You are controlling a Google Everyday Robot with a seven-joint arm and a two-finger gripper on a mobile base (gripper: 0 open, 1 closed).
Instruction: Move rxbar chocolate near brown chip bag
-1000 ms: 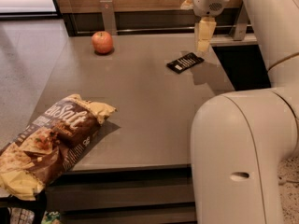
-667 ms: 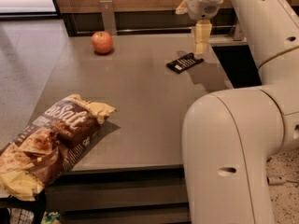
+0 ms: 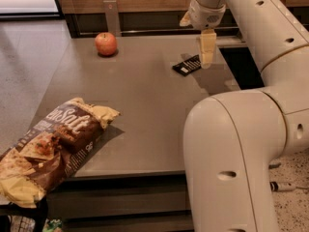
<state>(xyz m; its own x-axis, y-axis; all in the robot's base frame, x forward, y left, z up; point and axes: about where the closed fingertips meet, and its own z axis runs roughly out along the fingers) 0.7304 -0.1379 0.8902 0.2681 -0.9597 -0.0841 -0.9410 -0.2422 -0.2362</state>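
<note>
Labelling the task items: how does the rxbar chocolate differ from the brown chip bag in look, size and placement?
Size: the rxbar chocolate is small; the brown chip bag is far bigger. Look: the bar is flat and black; the bag is crinkled, brown and cream with white script. Place: the bar lies far right on the table, right by the gripper; the bag overhangs the near left edge. Both lie on the table.

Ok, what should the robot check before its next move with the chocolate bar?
1. The pincer is right by the rxbar chocolate, at its right end: ok.
2. Bar lies flat on the table: ok.
3. Bar held by the pincer: cannot tell.
4. Bare table between bar and brown chip bag: ok.
5. The apple sits off that path, near the far edge: ok.
</note>
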